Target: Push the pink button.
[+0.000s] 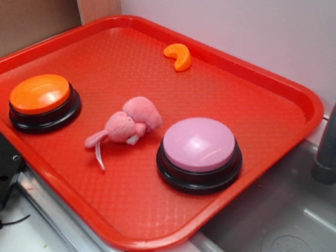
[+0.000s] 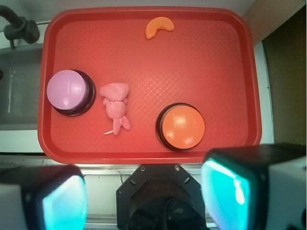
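I hold the gripper point(image 2: 141, 191) high off the tray point(image 2: 225, 57), fingers point(image 2: 62, 201) spread wide and empty. In the wrist view the pink button point(image 2: 68, 89) sits by the tray's left edge, up and left of the fingers, touching nothing. The orange button point(image 2: 182, 126) lies nearer, so I judge the move goes left past the plush point(image 2: 115, 106), then down.

No text, label, brand, number or sign can be read on the red tray point(image 1: 276, 86), the pink button point(image 1: 199, 144), the orange button point(image 1: 39, 93) or the pink plush toy point(image 1: 128, 125).
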Available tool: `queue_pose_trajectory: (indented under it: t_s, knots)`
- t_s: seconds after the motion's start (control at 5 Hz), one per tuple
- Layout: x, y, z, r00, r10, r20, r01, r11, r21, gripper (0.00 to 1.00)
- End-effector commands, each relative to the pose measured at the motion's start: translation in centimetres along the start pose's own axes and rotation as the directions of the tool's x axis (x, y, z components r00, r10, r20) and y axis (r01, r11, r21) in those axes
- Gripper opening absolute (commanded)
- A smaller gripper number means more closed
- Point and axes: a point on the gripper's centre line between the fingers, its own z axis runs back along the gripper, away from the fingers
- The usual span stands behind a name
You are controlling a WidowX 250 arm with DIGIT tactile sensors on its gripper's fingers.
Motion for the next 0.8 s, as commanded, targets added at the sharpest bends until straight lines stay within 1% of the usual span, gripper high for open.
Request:
queue_pose_trajectory:
  t_s: [0.0, 0.2, 0.4, 0.6]
  knots:
    - [0.0, 0.0, 0.0, 1.0, 0.0, 0.0, 0.0, 1.0, 0.0, 1.0]
    - [1.9, -4.9, -4.7, 0.993, -0.111, 0.043, 0.111, 0.994, 0.007, 1.0]
    - [2.9, -9.0, -8.4, 0.988, -0.154, 0.001, 0.154, 0.988, 0.033, 1.0]
    - [3.8, -10.5, -12.9, 0.974, -0.224, -0.018, 0.225, 0.973, 0.046, 1.0]
